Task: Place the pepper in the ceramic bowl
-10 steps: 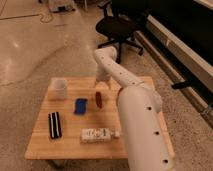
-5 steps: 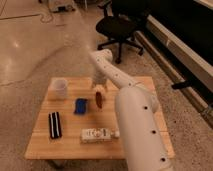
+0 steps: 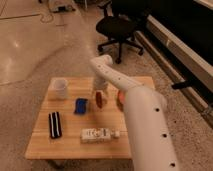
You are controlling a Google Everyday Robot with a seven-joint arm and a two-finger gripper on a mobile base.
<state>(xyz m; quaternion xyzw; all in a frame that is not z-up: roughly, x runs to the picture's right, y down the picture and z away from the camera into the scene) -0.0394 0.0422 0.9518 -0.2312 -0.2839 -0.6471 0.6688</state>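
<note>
Gripper: one, the robot's two-finger gripper [image 3: 100, 91], mid-table
Peppers: one small dark red pepper [image 3: 100, 99]
Bowls: one orange-red ceramic bowl [image 3: 120, 98], mostly hidden
Cups: one white translucent cup [image 3: 60, 88]
Sponges: one blue rectangular sponge [image 3: 80, 105]
Bottles: one white lying bottle [image 3: 97, 134]
Striped items: one black-and-white striped flat object [image 3: 55, 124]
Chairs: one black office chair [image 3: 119, 27]

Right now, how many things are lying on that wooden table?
6 visible: white cup, blue sponge, striped black item, white bottle, pepper under the gripper, ceramic bowl half-hidden by the arm; more may be hidden.
</note>
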